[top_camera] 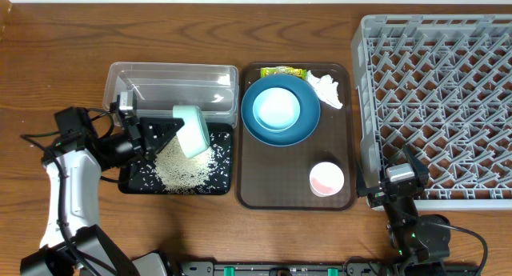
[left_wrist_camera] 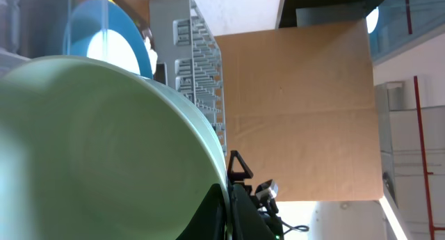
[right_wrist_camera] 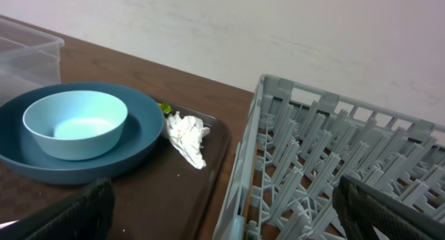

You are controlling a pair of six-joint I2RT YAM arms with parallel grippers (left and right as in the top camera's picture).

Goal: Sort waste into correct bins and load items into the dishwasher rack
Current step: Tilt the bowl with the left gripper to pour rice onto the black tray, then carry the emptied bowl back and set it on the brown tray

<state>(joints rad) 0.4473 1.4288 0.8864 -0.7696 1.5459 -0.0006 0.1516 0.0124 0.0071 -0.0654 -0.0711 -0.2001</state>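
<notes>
My left gripper (top_camera: 173,132) is shut on the rim of the pale mint bowl (top_camera: 192,130), which is tipped on its side over the black tray (top_camera: 132,180). A heap of white rice (top_camera: 182,166) lies on that tray under the bowl. In the left wrist view the mint bowl (left_wrist_camera: 104,149) fills the lower left of the frame. The blue plate (top_camera: 256,130) holds the light-blue bowl (top_camera: 277,108); behind them lie the snack wrapper (top_camera: 282,71) and the tissue (top_camera: 326,88). The pink cup (top_camera: 326,179) stands nearer. My right gripper (top_camera: 394,166) is open and holds nothing, at the front left corner of the dishwasher rack (top_camera: 440,100).
The clear tub (top_camera: 160,76) stands just behind the black tray. The plate, cup, tissue and wrapper all rest on a brown serving tray (top_camera: 272,184) between the bins and the rack. Loose rice grains are scattered across the black tray's floor.
</notes>
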